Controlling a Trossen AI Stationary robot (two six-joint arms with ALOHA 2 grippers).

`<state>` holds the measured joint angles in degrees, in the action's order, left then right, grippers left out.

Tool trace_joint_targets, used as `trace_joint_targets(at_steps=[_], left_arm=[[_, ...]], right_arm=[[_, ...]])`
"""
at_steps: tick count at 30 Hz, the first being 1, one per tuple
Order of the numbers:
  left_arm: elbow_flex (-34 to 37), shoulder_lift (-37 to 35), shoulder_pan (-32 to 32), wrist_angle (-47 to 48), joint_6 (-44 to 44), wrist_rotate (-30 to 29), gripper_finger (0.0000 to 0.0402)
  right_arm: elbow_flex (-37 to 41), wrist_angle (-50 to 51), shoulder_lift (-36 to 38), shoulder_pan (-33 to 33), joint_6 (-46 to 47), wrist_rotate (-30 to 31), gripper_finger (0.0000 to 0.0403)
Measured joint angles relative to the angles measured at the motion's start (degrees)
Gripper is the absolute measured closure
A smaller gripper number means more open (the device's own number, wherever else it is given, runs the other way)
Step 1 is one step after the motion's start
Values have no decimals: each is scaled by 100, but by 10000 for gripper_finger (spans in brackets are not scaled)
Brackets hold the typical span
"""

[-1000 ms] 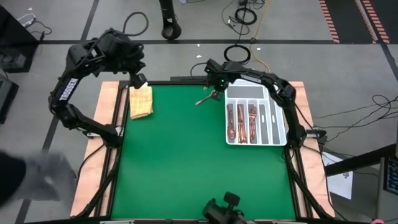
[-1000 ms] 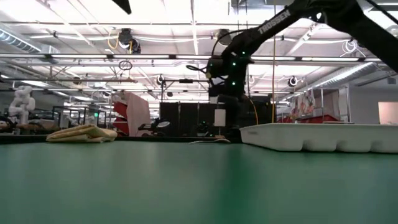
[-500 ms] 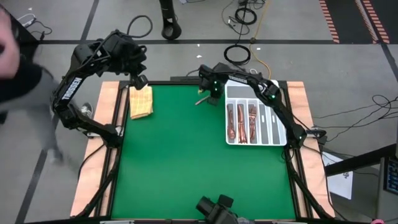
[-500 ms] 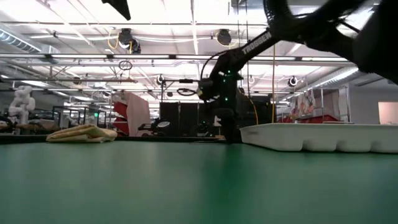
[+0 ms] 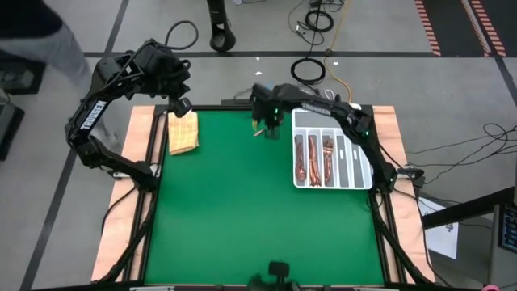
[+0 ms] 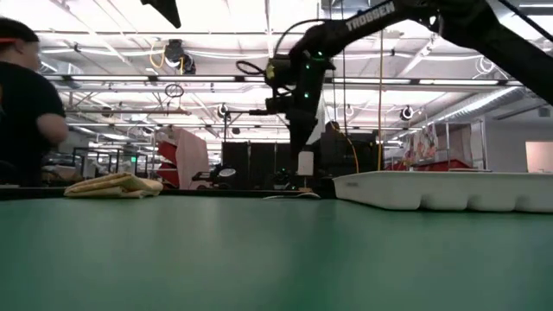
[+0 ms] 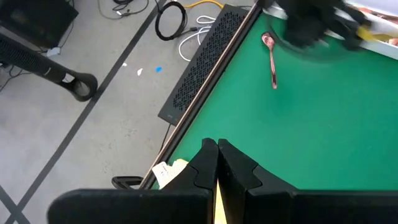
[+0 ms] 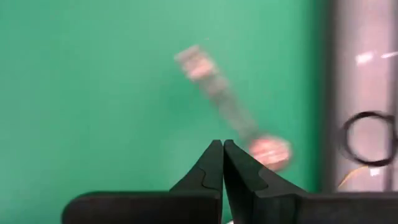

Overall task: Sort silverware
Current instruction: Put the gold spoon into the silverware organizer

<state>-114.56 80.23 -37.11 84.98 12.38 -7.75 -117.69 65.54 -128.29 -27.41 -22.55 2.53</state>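
Note:
One copper spoon (image 5: 262, 131) lies flat on the green mat near the far edge, left of the white divided tray (image 5: 356, 166); the spoon (image 7: 272, 60) also shows in the left wrist view. More copper silverware (image 5: 313, 158) lies in the tray's left compartments. My right gripper (image 5: 268, 121) hangs shut just above the spoon (image 8: 227, 112), pointing down, with nothing between its fingers (image 8: 211, 163). My left gripper (image 7: 216, 155) is shut and hangs high over the far end of the tan cloth (image 5: 183, 132) at the far left.
The tray (image 6: 449, 190) stands at the right side of the mat. The folded cloth (image 6: 114, 185) lies at the far left corner. A person (image 6: 26, 112) stands beyond the table's left side. Cables and a black strip (image 7: 205, 62) run along the far edge.
My right gripper has swung from beside the tray's far left corner toward the table's left edge, over the spoon, and has rolled about its own axis; it stays shut. The spoon has kept its place. A person has moved about beyond the left side.

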Motion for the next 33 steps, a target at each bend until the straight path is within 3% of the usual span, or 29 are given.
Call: trace_joint_targets(at_steps=[3, 7, 12, 24, 33], left_arm=[[2, 0, -1, -1, -4, 1, 388], [2, 0, 0, -1, -3, 2, 388], [2, 0, 0, -89, -2, 1, 388], [2, 0, -1, -91, -4, 0, 388], [2, -2, -1, -93, -2, 0, 388]], right_arm=[[-7, -618, -12, -376, 226, 149, 403], [5, -589, -277, -755, 146, 823, 403], [-9, -538, -536, -978, -188, 810, 403], [-7, -242, -1114, -1004, -825, 799, 403], [-9, 33, -1088, -511, -1279, 525, 403]])
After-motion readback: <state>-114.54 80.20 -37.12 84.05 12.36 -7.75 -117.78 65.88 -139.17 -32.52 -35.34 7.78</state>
